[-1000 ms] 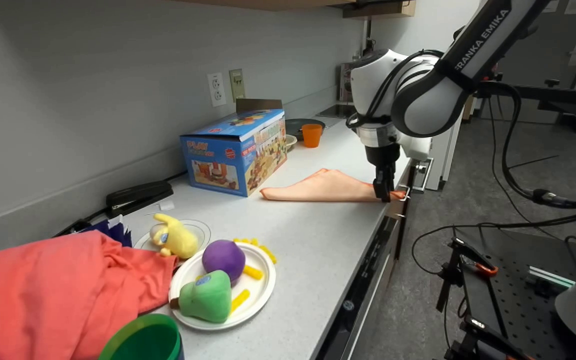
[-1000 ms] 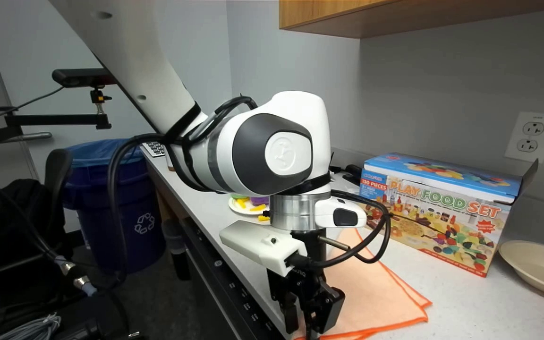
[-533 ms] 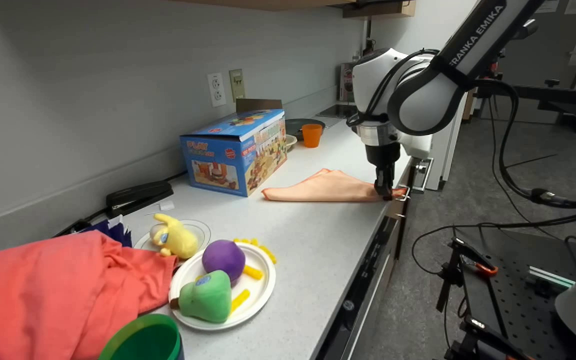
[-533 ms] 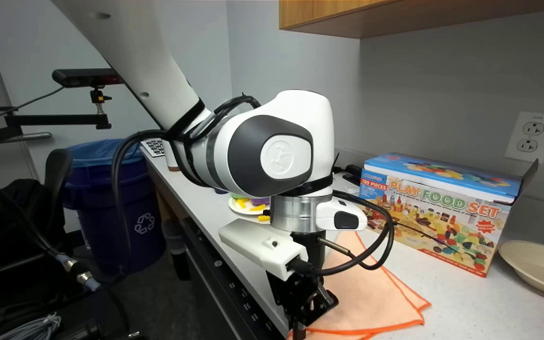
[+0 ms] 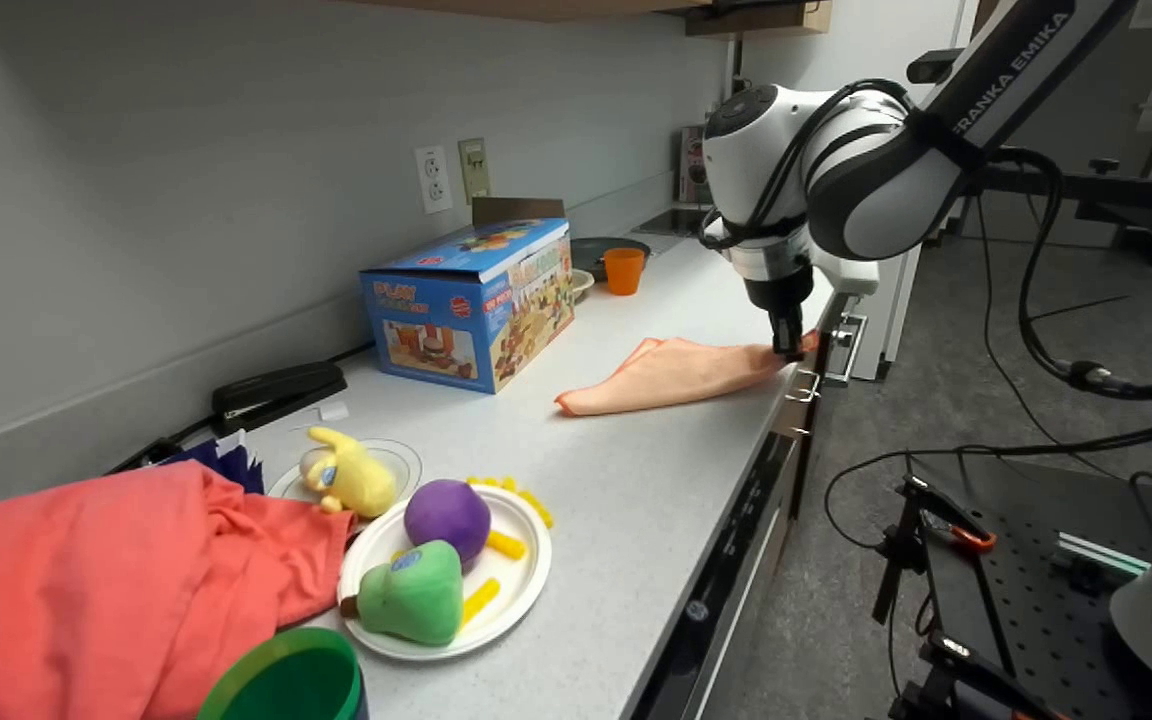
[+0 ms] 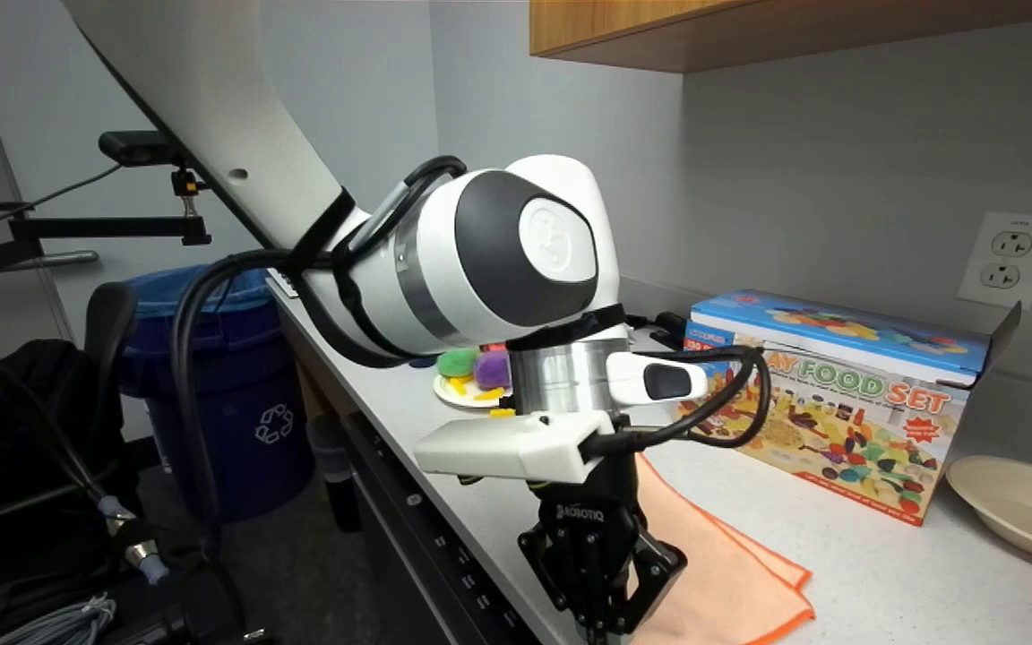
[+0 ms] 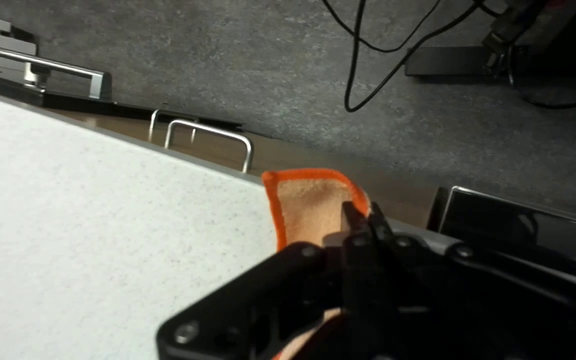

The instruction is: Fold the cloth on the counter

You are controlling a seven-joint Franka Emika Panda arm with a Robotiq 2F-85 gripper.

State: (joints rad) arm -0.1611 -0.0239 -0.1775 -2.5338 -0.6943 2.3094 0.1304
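Note:
The peach cloth with orange hems lies folded over into layers on the counter point(image 5: 626, 480), beside the box. The cloth point(image 5: 676, 375) reaches the counter's front edge; it also shows in an exterior view point(image 6: 713, 573) and in the wrist view point(image 7: 308, 205). My gripper point(image 5: 788, 355) is shut on the cloth near its end at the counter edge and holds that part slightly raised. In the wrist view the hem passes between the fingertips point(image 7: 360, 210), and a corner sticks out beyond them. In an exterior view the fingertips point(image 6: 601, 634) are at the bottom border, and the arm hides part of the cloth.
A Play Food Set box point(image 5: 476, 300) stands by the wall behind the cloth. A plate with toy food point(image 5: 516, 620), a red cloth point(image 5: 106, 590) and a green cup point(image 5: 286, 680) are at the near end. An orange cup point(image 5: 623, 271) and a bowl point(image 6: 1027, 511) stand beyond.
The gripper has shut on the cloth, risen, tilted and moved along the counter edge, away from the plate. The cloth has turned and been dragged with it.

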